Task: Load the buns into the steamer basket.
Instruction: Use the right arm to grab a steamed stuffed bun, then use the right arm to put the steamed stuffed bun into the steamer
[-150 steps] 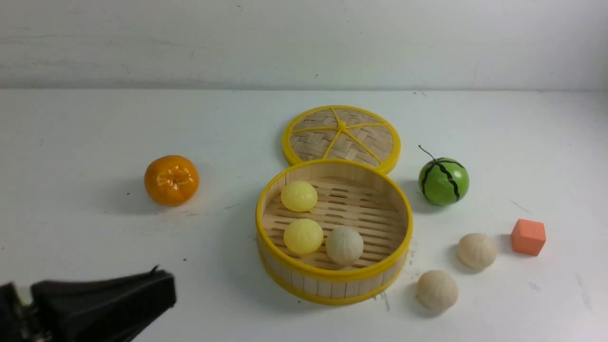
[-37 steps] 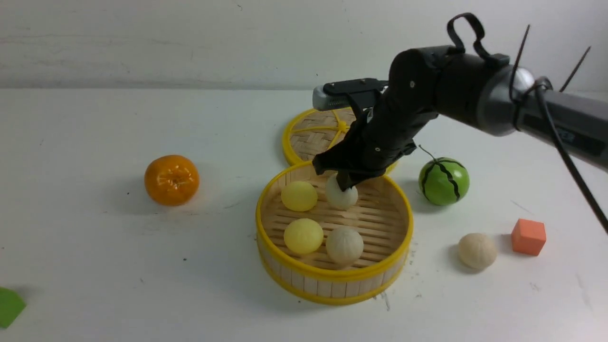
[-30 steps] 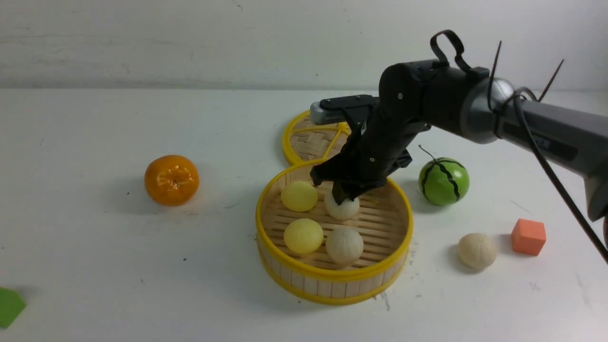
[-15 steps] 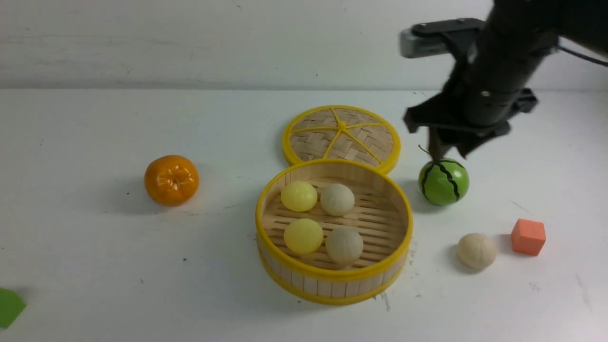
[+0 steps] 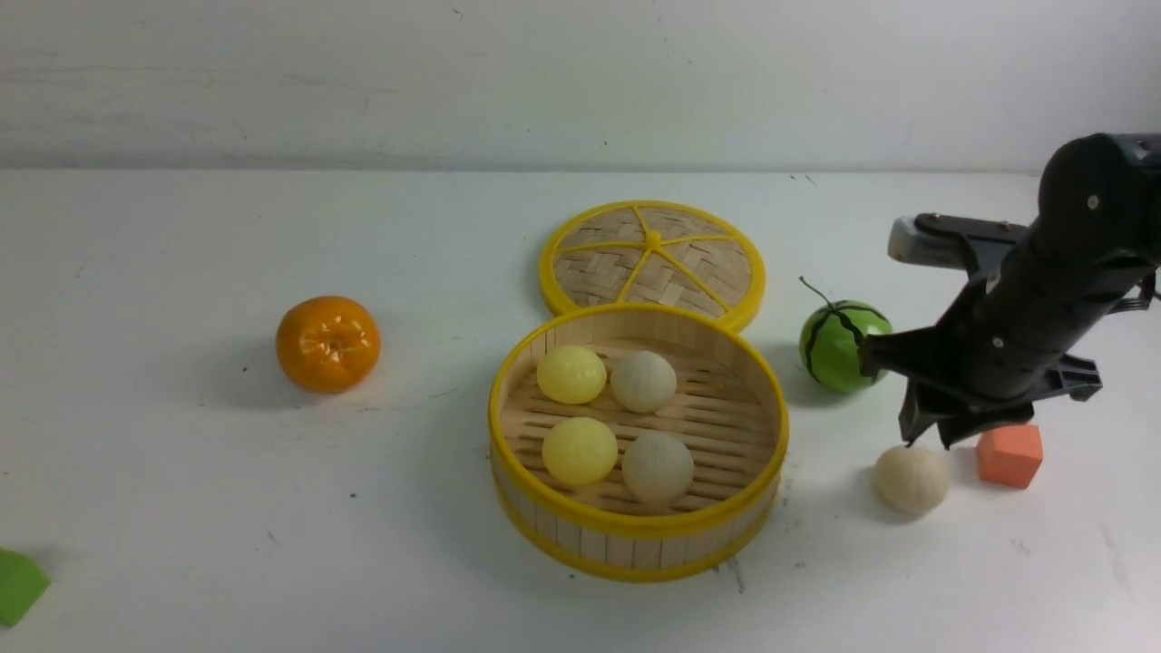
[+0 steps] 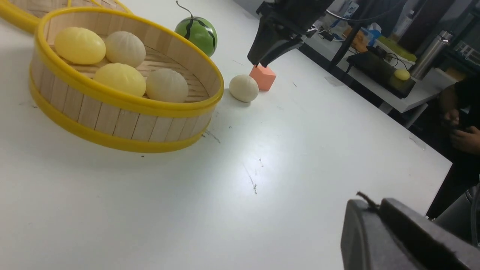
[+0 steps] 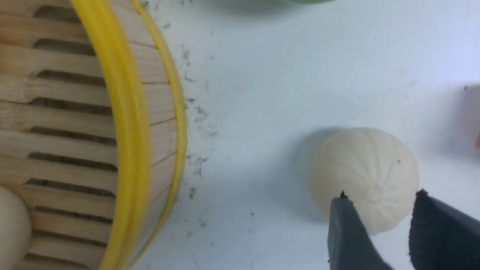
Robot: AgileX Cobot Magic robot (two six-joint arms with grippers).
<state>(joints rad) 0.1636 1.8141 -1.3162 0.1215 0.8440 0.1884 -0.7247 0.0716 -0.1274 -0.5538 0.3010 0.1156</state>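
The steamer basket point(image 5: 635, 526) sits mid-table with two pale yellow buns point(image 5: 570, 374) point(image 5: 579, 450) and two cream pleated buns point(image 5: 643, 381) point(image 5: 658, 467) inside. One more cream bun point(image 5: 911, 478) lies on the table right of the basket. My right gripper point(image 5: 927, 437) hangs open just above this bun. In the right wrist view its fingertips straddle the bun point(image 7: 363, 176) without gripping it. My left gripper point(image 6: 369, 204) is shut and empty, well up over the bare table near the front; it is out of the front view.
The woven lid point(image 5: 651, 258) lies behind the basket. A green watermelon ball point(image 5: 843, 346) is just behind my right gripper and an orange cube point(image 5: 1009, 455) is right of the loose bun. A tangerine point(image 5: 327, 344) sits far left, and a green piece point(image 5: 18, 585) is at the front left edge.
My right gripper let go of a cream bun inside the basket, rose, swung right and came down over the bun on the table.
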